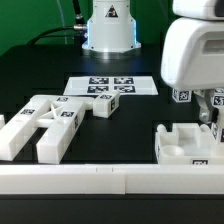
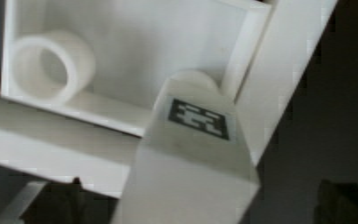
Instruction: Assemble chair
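Note:
The chair is in separate white parts. A slotted panel [image 1: 188, 148] lies at the exterior view's right, directly below my gripper [image 1: 207, 110]. In the wrist view this panel [image 2: 149, 45] shows a round ring [image 2: 51, 65] in a recess. A tagged white bar [image 2: 202, 130] runs across it and passes between my dark fingers [image 2: 30, 205]. My gripper [image 2: 190, 208] is open, with a dark gap between the bar and the far finger. Crossed tagged pieces [image 1: 50, 125] lie at the exterior view's left, with a small tagged block [image 1: 103, 106] beside them.
The marker board [image 1: 110, 86] lies flat in the middle, in front of the robot base [image 1: 108, 35]. A long white rail [image 1: 100, 182] runs along the front edge of the table. The tabletop is dark.

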`<action>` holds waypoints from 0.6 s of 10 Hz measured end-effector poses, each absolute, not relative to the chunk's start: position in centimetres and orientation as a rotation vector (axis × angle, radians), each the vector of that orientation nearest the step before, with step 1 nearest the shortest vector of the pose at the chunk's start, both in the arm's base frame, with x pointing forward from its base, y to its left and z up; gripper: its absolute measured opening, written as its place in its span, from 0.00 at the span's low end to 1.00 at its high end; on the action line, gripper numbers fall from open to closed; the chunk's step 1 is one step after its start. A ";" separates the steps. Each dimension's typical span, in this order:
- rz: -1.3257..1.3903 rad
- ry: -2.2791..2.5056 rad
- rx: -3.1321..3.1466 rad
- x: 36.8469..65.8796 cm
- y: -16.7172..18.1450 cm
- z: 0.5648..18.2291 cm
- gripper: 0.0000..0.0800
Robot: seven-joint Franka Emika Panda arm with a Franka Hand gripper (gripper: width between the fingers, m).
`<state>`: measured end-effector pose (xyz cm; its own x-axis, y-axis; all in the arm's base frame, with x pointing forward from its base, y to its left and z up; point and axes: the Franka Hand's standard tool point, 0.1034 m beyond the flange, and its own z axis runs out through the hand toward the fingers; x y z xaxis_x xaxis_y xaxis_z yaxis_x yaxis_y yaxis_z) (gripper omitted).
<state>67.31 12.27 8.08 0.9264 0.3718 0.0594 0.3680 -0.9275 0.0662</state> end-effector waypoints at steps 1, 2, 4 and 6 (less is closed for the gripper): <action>0.089 0.744 2.991 67.3 12.4 8.0 0.81; 0.084 0.845 2.963 67.4 12.5 7.9 0.81; 0.075 1.040 2.892 67.4 12.3 7.9 0.81; 0.069 1.193 2.826 67.5 12.1 7.9 0.81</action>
<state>67.47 12.07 7.93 0.6970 0.7169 0.0125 0.7136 -0.6953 0.0853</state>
